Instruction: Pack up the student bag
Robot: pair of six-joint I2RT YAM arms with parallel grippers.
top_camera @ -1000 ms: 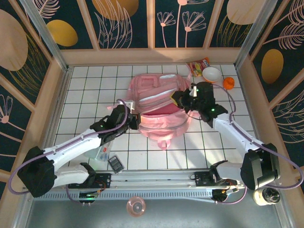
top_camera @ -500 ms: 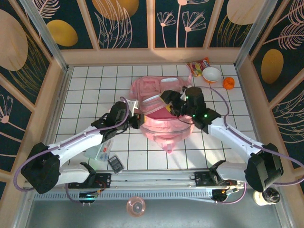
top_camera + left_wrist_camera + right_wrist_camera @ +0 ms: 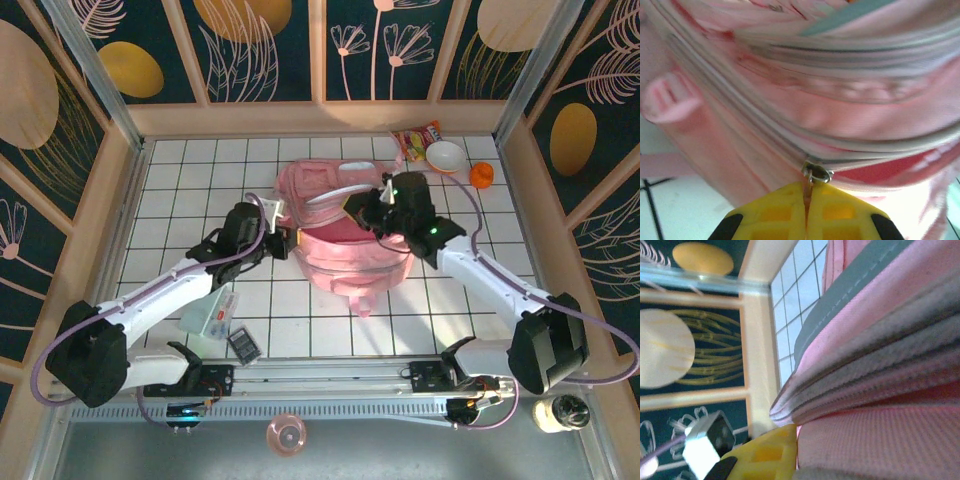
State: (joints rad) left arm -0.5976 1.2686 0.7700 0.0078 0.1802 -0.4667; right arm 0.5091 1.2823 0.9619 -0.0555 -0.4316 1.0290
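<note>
The student bag [image 3: 352, 256], a large soft pink fabric backpack, lies at the centre of the white tiled worktop [image 3: 180, 190] in the overhead view. Its main opening is parted, with a darker pink lining showing between the raised upper panel and the lower body. The left gripper [image 3: 283, 241] sits at the bag's left edge. In the left wrist view its two yellow fingers [image 3: 835, 215] are pressed together at the bottom of the frame, clamped on the small metal zip pull [image 3: 816, 175], which hangs from a grey zip track running across the pink cloth. The right gripper [image 3: 358, 204] is at the upper panel of the bag, right of centre. In the right wrist view one yellow finger [image 3: 771, 451] at the lower left lies tight against the layered pink edge, and the other finger is hidden by fabric. The gripper is closed, apparently pinching that edge of the bag. In the upper right of the overhead view a red and yellow snack packet [image 3: 418, 138], a white bowl with a red rim [image 3: 446, 157] and a small orange object [image 3: 482, 176] lie near one another, apart from the bag. At the lower left a dark flat calculator-like device [image 3: 243, 346] lies beside a clear plastic container [image 3: 205, 318] partly under the left arm.
</note>
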